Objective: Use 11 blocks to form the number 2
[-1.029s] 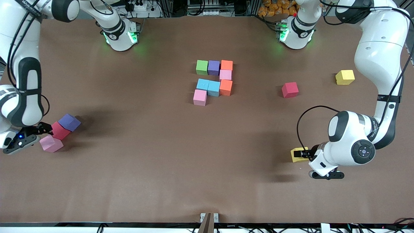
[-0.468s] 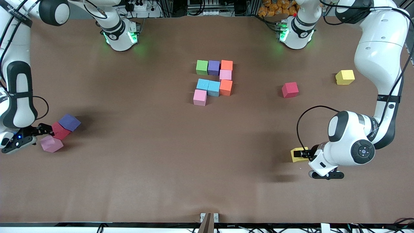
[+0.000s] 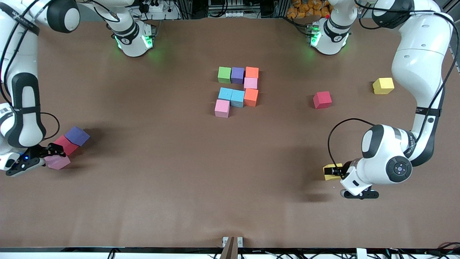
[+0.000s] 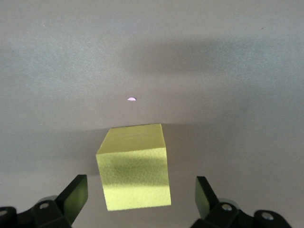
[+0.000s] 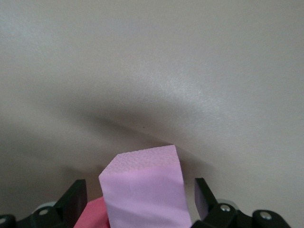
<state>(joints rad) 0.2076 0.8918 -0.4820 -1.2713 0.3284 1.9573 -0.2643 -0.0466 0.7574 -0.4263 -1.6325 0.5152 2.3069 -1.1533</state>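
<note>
Currently right gripper [image 3: 54,153] sits low at the right arm's table end, jaws spread around a pink block [image 3: 57,162], not clamped; red block [image 3: 67,144] and purple block [image 3: 77,135] adjoin at its 1 o'clock. Eight-block partial figure [image 3: 237,90] lies mid-table. Left gripper [image 3: 337,172] straddles a yellow block [image 3: 330,172], fingers wide.
</note>
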